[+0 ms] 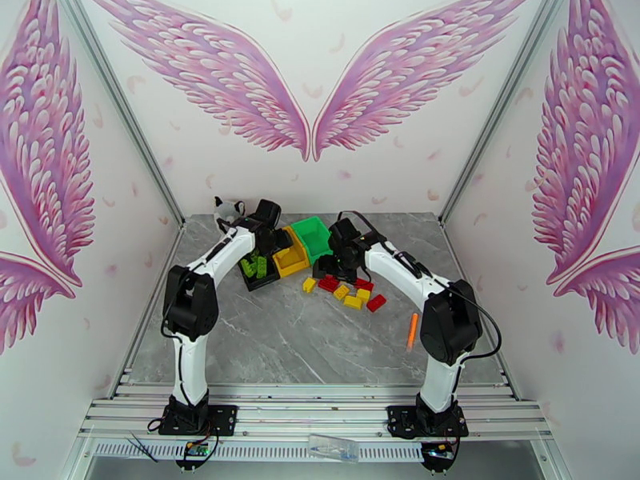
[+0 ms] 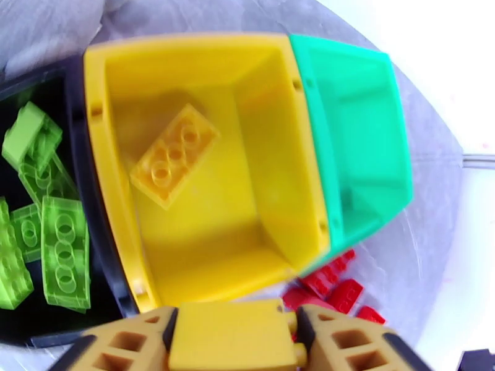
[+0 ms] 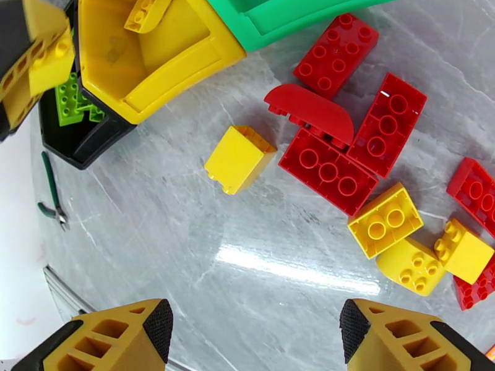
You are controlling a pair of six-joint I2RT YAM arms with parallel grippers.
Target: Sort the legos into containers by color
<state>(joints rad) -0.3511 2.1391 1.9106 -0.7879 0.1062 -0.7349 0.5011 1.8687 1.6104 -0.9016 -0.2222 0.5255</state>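
My left gripper [image 2: 234,319] is shut on a yellow brick [image 2: 229,341] and hovers over the near rim of the yellow bin [image 2: 272,180], where one yellow brick [image 2: 175,156] lies. Several light green bricks [image 2: 62,255] fill the black bin [image 2: 93,199]; the green bin [image 2: 359,143] holds nothing. My right gripper [image 3: 253,341] stands open above the bare table, just in front of the loose pile: a yellow cube-like brick [image 3: 240,159], red bricks [image 3: 328,171] and more yellow bricks [image 3: 385,221]. From above, the pile [image 1: 352,291] lies right of the bins [image 1: 292,256].
A thin orange stick [image 1: 412,330] lies on the table to the right, near the right arm's elbow. The plush husky [image 1: 228,208] sits at the back left, behind the bins. Open grey tabletop [image 1: 304,338] stretches in front of the pile.
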